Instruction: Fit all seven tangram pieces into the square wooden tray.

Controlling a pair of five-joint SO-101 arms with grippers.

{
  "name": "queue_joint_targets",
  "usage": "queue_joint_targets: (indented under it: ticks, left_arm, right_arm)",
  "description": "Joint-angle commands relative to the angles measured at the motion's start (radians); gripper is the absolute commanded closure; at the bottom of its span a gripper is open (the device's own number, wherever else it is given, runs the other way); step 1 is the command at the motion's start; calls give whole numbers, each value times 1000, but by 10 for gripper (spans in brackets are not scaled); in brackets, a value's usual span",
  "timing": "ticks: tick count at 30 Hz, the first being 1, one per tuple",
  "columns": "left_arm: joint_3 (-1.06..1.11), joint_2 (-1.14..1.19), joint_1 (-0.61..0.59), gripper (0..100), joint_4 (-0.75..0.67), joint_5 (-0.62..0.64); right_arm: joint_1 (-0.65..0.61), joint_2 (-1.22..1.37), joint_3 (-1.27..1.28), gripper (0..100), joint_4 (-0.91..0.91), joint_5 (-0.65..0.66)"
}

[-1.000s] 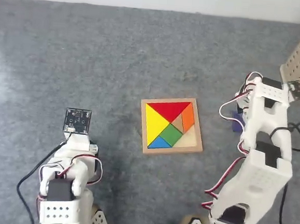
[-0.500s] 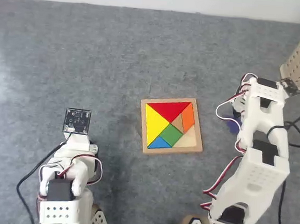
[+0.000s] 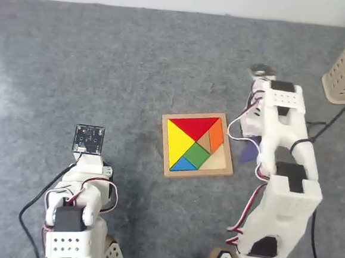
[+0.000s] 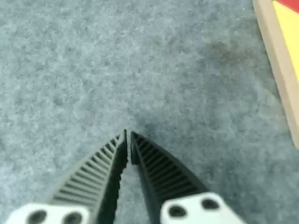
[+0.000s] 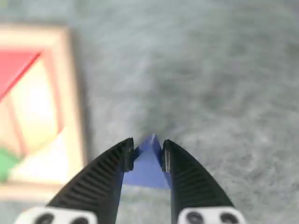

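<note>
Since the earlier frame the right arm has swung across the grey bench toward the square wooden tray. The left arm has stayed parked, its jaws together over bare bench. The tray holds six coloured pieces, and one pale triangular recess on the side facing the right arm is unfilled. The right jaws are clamped on the indigo triangle, held just beside the tray's edge, not over it. Step in hand: carrying over the last piece. The next move likely calls for centring over the recess, matching orientation, then lowering.
</note>
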Motion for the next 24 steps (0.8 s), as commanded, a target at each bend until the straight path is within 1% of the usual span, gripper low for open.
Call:
queue_joint_targets:
  ticks: [1, 5, 7, 11, 15, 19, 22, 24]
  left_arm:
    - [-12, -15, 6, 988, 3, 8]
    - [-12, -15, 6, 988, 3, 8]
    - [-12, -15, 6, 988, 3, 8]
    - [-12, -15, 6, 988, 3, 8]
    - [-12, -15, 6, 988, 3, 8]
    - [-12, -15, 6, 988, 3, 8]
    - [-12, -15, 6, 988, 3, 8]
    - [-12, -15, 6, 988, 3, 8]
  right_arm:
    - [-21, -58, -71, 929, 88, 110]
    - [-16, -48, -71, 837, 91, 41]
    - [-21, -50, -69, 799, 94, -21]
    - [-27, -96, -34, 794, 65, -155]
    - [-41, -203, 112, 793, -25, -319]
    - [-77, -297, 281, 793, -142, -419]
    - [-45, -303, 307, 792, -139, -450]
    - [-12, -291, 307, 765, -113, -456]
